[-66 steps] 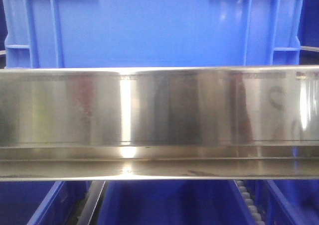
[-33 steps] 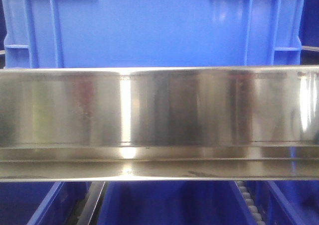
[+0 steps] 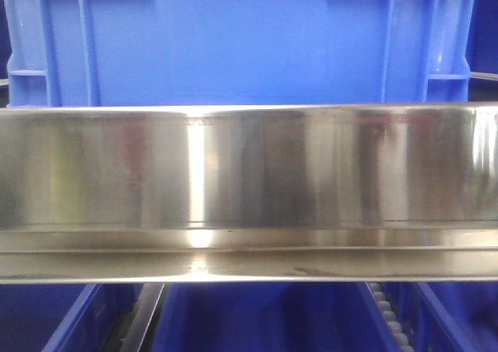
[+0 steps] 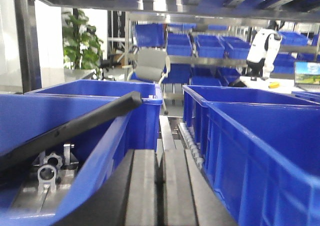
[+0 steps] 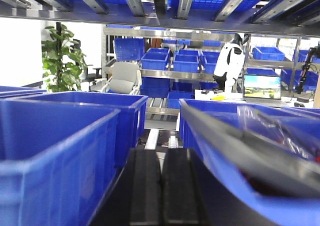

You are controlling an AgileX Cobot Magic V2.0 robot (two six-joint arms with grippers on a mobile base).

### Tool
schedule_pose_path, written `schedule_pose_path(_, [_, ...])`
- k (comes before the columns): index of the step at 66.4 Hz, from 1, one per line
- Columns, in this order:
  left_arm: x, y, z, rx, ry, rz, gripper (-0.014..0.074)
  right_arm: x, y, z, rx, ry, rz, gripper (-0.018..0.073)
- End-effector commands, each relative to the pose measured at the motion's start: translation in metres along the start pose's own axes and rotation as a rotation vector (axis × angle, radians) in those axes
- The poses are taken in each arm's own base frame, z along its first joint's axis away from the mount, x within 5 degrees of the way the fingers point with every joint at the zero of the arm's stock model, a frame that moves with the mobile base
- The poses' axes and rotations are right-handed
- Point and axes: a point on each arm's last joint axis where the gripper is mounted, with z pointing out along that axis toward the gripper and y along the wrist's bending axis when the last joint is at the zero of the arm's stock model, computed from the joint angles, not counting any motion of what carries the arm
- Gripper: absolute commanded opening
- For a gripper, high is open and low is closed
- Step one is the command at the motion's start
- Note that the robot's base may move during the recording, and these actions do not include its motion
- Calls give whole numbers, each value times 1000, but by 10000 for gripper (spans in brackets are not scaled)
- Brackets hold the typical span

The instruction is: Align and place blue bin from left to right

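L gripper [image 4: 160,155] & R gripper [image 5: 161,166] both clenched empty; blue bin [image 3: 233,48] glossy, ribbed plastic

You are getting glare streaking the steel rail [image 3: 198,181]; the blue bin [image 3: 233,48] is looking soft, evenly lit.

1. The front view showed one big blue bin [image 3: 233,40] up top.
2. One shiny metal rail [image 3: 249,181] ran across in front of it.
3. Under the rail, three lower bins [image 3: 264,321] peeked out, all blue.
4. The left wrist view showed four near bins [image 4: 260,156], two on the left side and two on the right.
5. Far back there was one green plant [image 4: 80,41].
6. There was one grey chair [image 4: 150,66].
7. There was one white robot arm [image 4: 264,46].
8. There was one laptop [image 4: 307,73].
9. The shelf bins [image 4: 210,48] were many, too small and packed to count.
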Motion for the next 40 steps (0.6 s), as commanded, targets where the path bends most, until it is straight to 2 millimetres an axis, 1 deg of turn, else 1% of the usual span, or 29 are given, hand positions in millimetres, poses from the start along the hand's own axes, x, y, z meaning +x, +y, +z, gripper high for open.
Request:
schedule_pose_path(1, [-21,0,19,0,36,-2,-111,-17,-1,18,3,25,1,-79])
schedule_pose_path(5, [-31,-1,33,0,86,-2,-111,-28,-1,29,3,44,1,-79])
schedule_pose_path(6, [-32,-1,39,0,106,-2,-111,-30,-1,32,2,52,1,-79])
schedule_pose_path(7, [-37,-1,42,0,108,-2,-111,-31,-1,38,2,67,2,-79])
schedule_pose_path(8, [-39,-1,46,0,118,-2,-111,-35,-1,41,2,69,2,-79])
schedule_pose_path(13, [-50,-1,66,-1,163,-2,-111,-41,-1,60,1,117,2,-79])
schedule_pose_path(14, [-54,-1,68,0,161,-2,-111,-44,-1,64,0,119,2,-79])
schedule_pose_path(18, [-63,-1,85,-1,186,-2,-111,-48,-2,82,0,151,2,-79])
schedule_pose_path(23, [-71,-1,100,-1,193,-2,-111,-52,-2,100,-1,173,2,-79])
schedule_pose_path(29, [-75,-1,117,-1,202,-2,-111,-53,-2,119,-2,216,3,-79])
schedule_pose_path(34, [-73,-1,130,-1,206,-2,-111,-53,-2,135,-3,246,3,-79])
schedule_pose_path(37, [-71,-1,134,-2,215,-2,-111,-51,-2,142,-2,252,3,-79])
schedule_pose_path(40, [-68,-1,137,-1,230,-4,-111,-52,-3,147,-1,221,3,-79])
